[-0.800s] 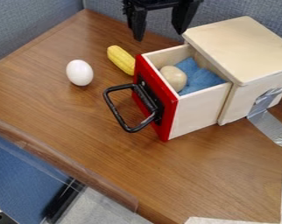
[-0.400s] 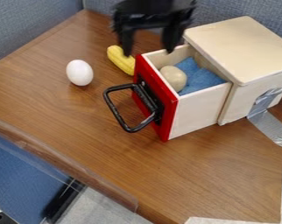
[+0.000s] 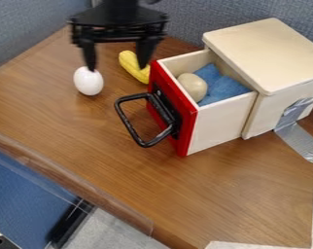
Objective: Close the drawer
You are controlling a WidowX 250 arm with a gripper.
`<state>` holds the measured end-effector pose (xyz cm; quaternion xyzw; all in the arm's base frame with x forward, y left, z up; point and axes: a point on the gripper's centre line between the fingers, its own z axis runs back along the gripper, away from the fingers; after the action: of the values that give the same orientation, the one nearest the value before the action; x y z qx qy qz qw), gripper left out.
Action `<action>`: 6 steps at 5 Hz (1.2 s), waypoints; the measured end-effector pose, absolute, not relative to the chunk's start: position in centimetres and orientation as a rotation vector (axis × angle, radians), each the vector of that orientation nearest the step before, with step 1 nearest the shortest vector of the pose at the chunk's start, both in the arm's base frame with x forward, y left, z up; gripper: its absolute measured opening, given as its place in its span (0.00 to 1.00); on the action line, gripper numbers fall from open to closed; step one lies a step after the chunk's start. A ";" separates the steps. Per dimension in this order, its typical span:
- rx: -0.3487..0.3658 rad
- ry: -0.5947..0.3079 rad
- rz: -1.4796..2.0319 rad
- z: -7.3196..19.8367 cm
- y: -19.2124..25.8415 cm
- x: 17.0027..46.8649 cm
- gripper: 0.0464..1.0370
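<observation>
The gripper [image 3: 117, 68] hangs, jaws parted, near the white egg [image 3: 88, 82], while the red-fronted drawer [image 3: 217, 122] stands open.

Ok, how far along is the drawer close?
Not closed yet: the drawer sticks out of the wooden box, with the brown egg and blue cloth inside. The open gripper hangs above the table, holding nothing. Left: push the red front in.

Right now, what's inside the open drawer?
The drawer holds a tan, egg-shaped object beside a blue cloth. What lies beneath the cloth, or farther back under the box's top, is hidden.
</observation>
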<state>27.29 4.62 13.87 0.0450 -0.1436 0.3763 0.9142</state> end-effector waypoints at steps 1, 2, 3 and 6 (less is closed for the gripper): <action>0.101 -0.233 0.621 13.3 6.0 26.3 0.96; 0.096 -0.174 0.364 11.1 5.7 27.2 0.96; 0.085 -0.189 0.106 10.5 5.3 28.0 0.96; 0.129 -0.004 -0.300 9.6 6.7 22.9 0.96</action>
<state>22.88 6.66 9.65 0.0642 -0.0019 -0.1491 0.9867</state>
